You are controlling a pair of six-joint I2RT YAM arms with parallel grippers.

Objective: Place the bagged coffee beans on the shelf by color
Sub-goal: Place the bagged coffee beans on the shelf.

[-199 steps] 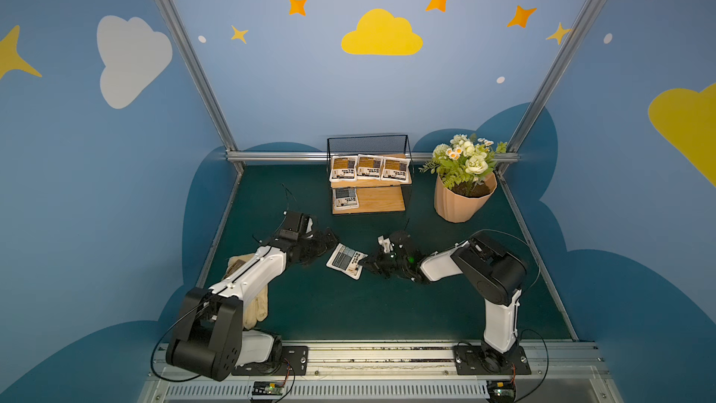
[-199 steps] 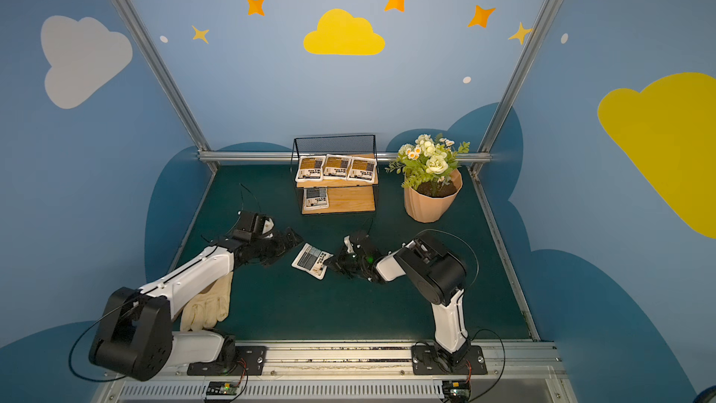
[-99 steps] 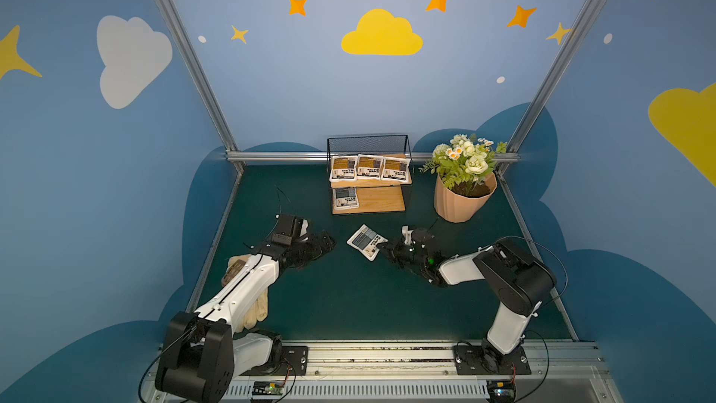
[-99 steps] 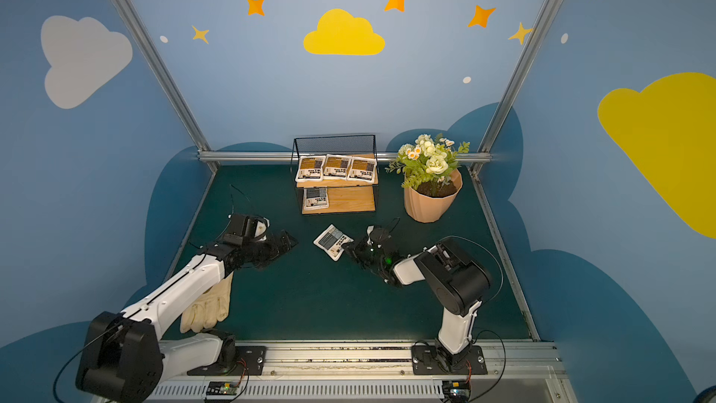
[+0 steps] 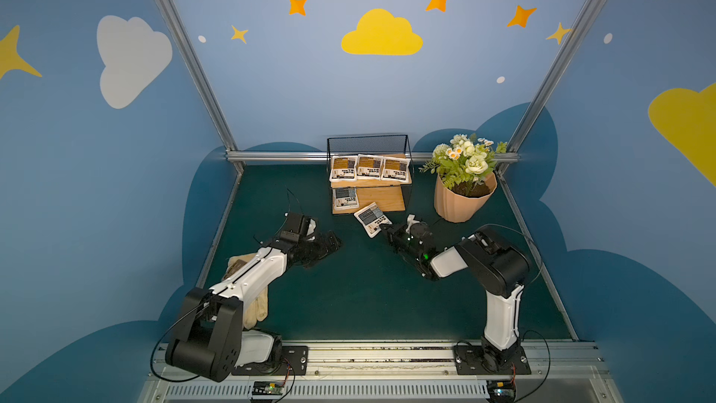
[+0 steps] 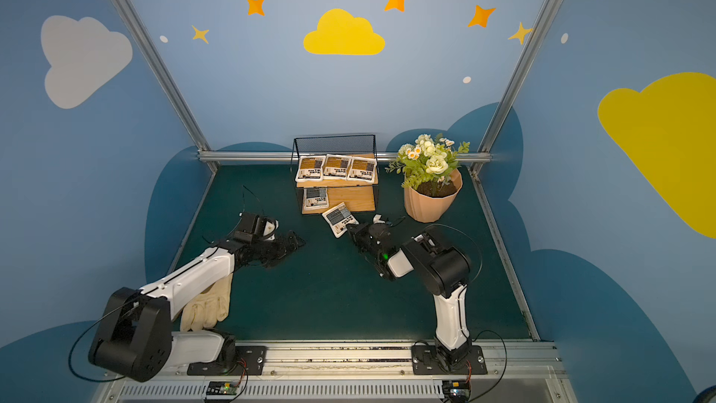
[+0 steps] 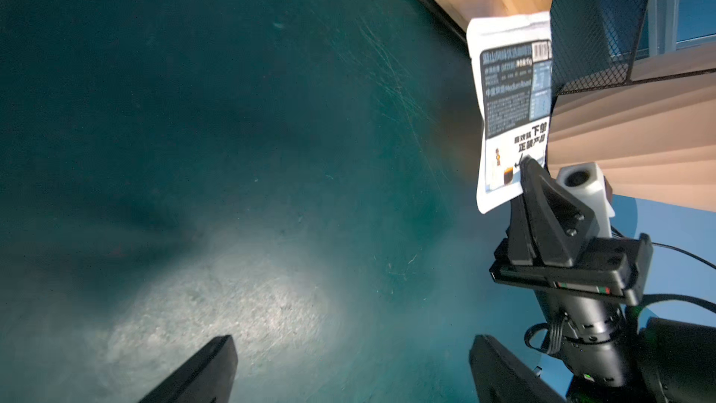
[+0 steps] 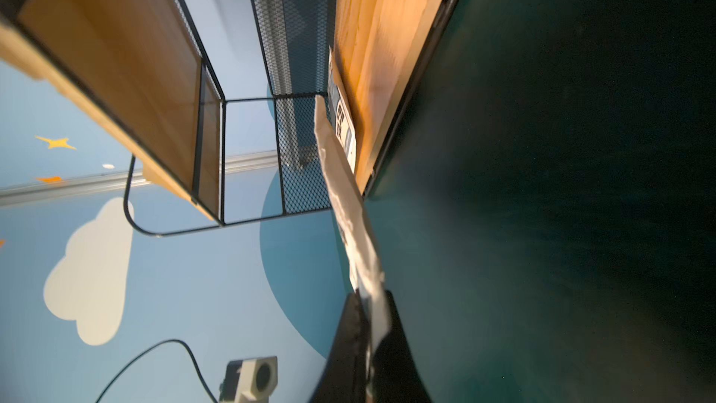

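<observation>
In both top views the right jaws are clenching the near end of a grey-blue bag (image 5: 371, 218) (image 6: 339, 219), and the bag is hanging clear of the desk (image 5: 348, 296) just in front of the shelf (image 5: 368, 145). Its long axis is running away from the jaws toward the lower board (image 5: 381, 197) — the far end is almost reaching the board's front edge, beside the other grey-blue bag (image 5: 345, 197) lying there. Three orange bags (image 5: 370, 167) are filling the upper board (image 5: 372, 184). The left jaws are hovering well apart, so the right arm is plainly the nearer one.

In the left wrist view the left jaws are standing spread and empty over bare desk. Across from them the held bag (image 7: 511, 110) is showing its printed face, gripped at one white end margin only.

In the right wrist view the bag (image 8: 348, 203) is appearing edge-on, rising straight out of the shut jaws and pointing between the two boards. Judging from this, the coming move is calling for a short push along the bag's own length — onto the bare wood beside the bag lying there.
</observation>
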